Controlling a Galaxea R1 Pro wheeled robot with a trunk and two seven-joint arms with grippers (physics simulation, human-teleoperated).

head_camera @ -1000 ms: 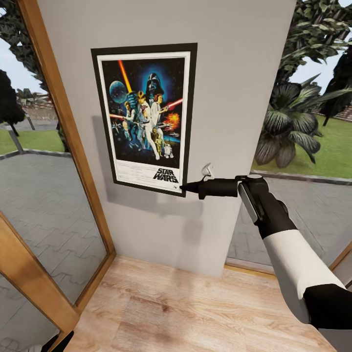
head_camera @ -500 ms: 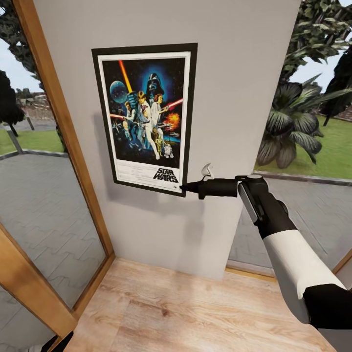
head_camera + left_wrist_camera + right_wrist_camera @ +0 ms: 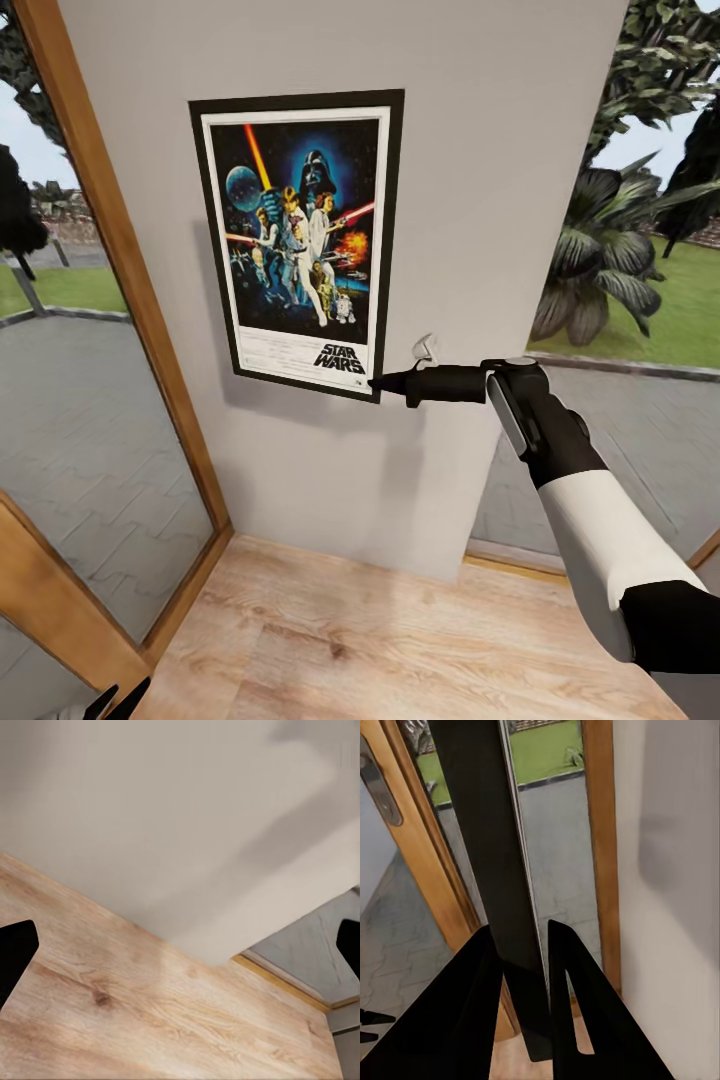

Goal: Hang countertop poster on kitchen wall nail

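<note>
My right claw (image 3: 385,382) pinched shut on poster (image 3: 298,240) bottom corner; frame edge runs between fingers (image 3: 570,1020). Poster held in air in front of wall (image 3: 480,200), above and beyond claw tip. Left claw (image 3: 180,945) open, empty, over floor (image 3: 112,1020). Risk: no nail visible; if top not hooked, letting go drops poster. Corner grip could also tilt it.

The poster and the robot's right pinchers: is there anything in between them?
Nothing. In the right wrist view the right gripper has its fingers closed on the poster edge; the head view shows its tip at the lower right corner.
</note>
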